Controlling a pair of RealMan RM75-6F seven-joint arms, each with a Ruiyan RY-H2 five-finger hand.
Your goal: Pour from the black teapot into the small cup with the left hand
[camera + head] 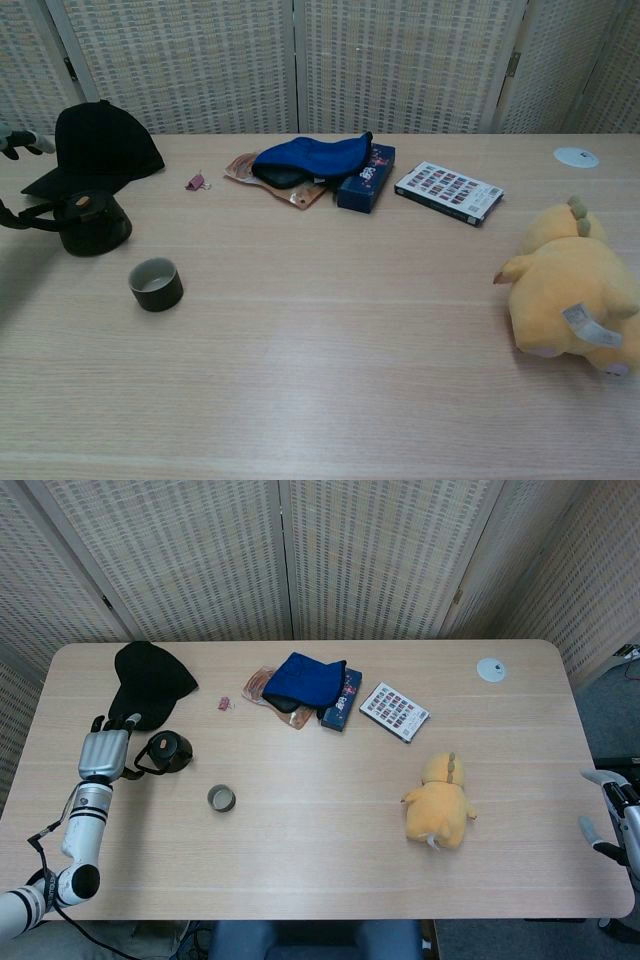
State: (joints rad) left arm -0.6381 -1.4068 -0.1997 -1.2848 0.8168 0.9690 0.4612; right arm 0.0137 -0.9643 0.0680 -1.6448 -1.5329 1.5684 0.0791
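Item: black teapot [168,752], upright on the bench [330,860] at its left end, just in front of the black cap [147,682]. We log its handle as pointing toward our left hand [105,752], which sits just beside it on the outer side; the fingers are spread open and do not hold the handle.

Item: small cup [221,799], upright, near the teapot, on its inner and nearer side. We judge the pour runs along that line, away from the left hand.

Item: right hand [612,815], at the far right bench edge, well apart, holding nothing, fingers spread.

Surface: pale wood-grain bench. Also on it: blue pouch [305,680], booklet [394,711], yellow plush toy [440,800], white disc [491,669].

Room: woven screens [300,550] behind.
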